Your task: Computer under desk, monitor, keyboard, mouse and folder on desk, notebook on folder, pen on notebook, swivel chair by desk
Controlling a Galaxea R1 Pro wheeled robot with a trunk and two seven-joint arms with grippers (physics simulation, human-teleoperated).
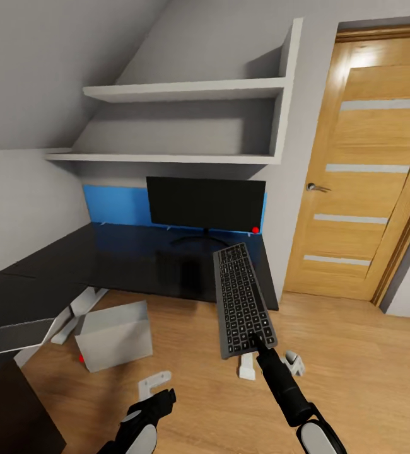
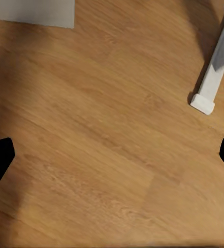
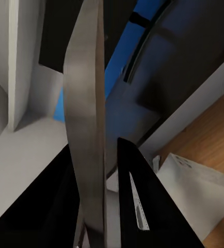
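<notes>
The grey keyboard with black keys hangs in the air over the front right edge of the desk, its far end above the glossy black top. My right gripper is shut on its near end; in the right wrist view the keyboard stands edge-on between the black fingers. The black monitor stands at the back of the desk. The light grey computer sits on the floor at the desk's front edge. My left gripper hangs open over bare floor.
A white desk leg stands on the wood floor below the keyboard. An oak door is to the right, grey shelves above the desk, and a blue wall panel behind it.
</notes>
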